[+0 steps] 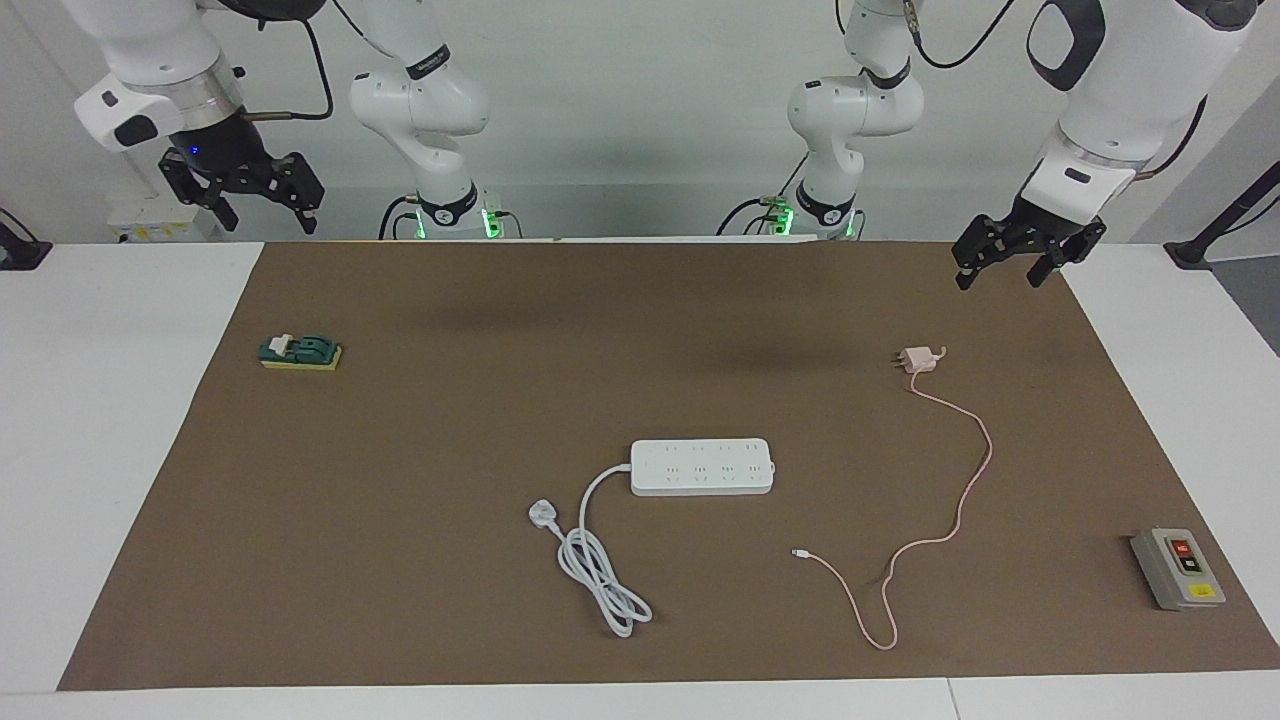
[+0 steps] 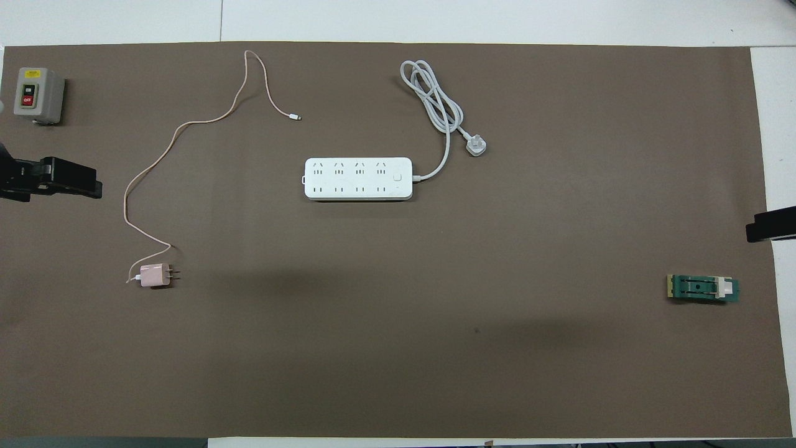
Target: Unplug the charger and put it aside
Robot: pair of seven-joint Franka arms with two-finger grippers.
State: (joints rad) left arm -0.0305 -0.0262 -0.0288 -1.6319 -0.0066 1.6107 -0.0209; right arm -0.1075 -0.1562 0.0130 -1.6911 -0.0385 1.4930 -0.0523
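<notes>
The pale pink charger [image 1: 916, 360] [image 2: 155, 275] lies on its side on the brown mat, prongs bare, plugged into nothing. It sits nearer to the robots than the white power strip [image 1: 702, 466] [image 2: 358, 178], toward the left arm's end. Its thin pink cable [image 1: 975, 470] [image 2: 163, 142] snakes away from the robots, and its white tip [image 1: 797, 552] [image 2: 298, 117] lies loose on the mat. My left gripper [image 1: 1002, 274] [image 2: 62, 185] hangs open and empty over the mat's edge at that end, apart from the charger. My right gripper [image 1: 268, 218] [image 2: 770, 227] hangs open and empty at the opposite end.
The strip's thick white cord [image 1: 600, 570] [image 2: 435, 102] lies coiled beside it with its white plug [image 1: 541, 516] [image 2: 476, 147]. A grey switch box [image 1: 1177, 568] [image 2: 38, 94] sits at the left arm's end. A green block [image 1: 300, 352] [image 2: 704, 289] sits at the right arm's end.
</notes>
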